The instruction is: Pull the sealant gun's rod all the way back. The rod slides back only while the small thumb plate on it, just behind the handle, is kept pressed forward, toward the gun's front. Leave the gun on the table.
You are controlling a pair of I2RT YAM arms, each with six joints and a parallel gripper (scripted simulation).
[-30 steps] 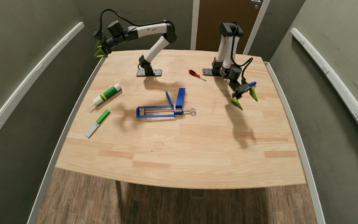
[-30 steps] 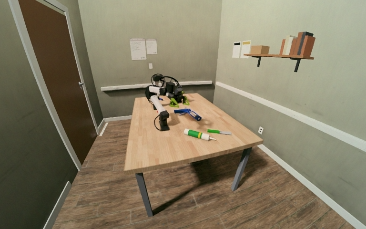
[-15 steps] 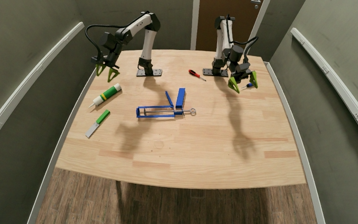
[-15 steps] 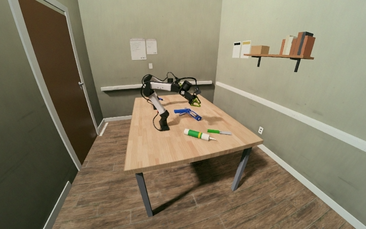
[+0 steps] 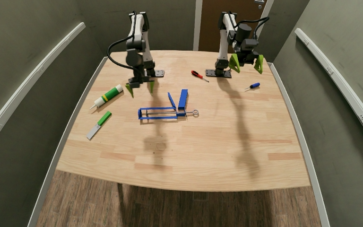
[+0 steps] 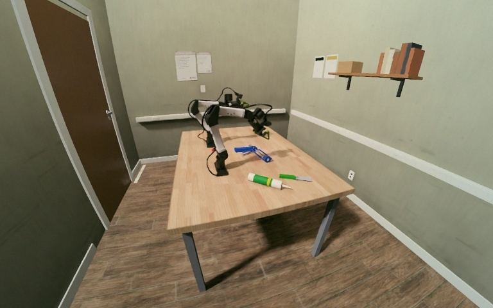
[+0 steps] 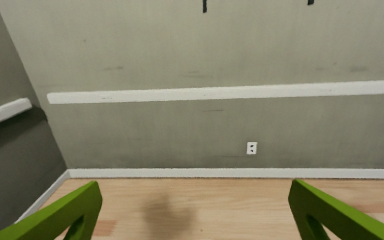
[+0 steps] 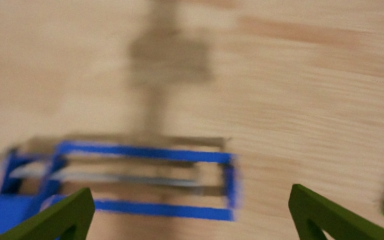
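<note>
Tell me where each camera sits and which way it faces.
Top: high above the table's front edge, looking down and back; both arms, left gripper and right gripper.
Exterior: beyond the right arm's side, looking along the table; both arms.
Left wrist: on the left arm, facing a wall; its two fingers.
Right wrist: on the right arm, facing down; its two fingers.
Top and right wrist share the sealant gun.

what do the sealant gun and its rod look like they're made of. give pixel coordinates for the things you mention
The sealant gun (image 5: 182,99) (image 6: 241,149) (image 8: 160,209) looks like painted metal or hard plastic: even, opaque blue with little shine. Its rod (image 5: 161,113) (image 8: 125,178) seems to be bare metal, perhaps steel, going by its plain grey color and the slim ring at its end.
</note>
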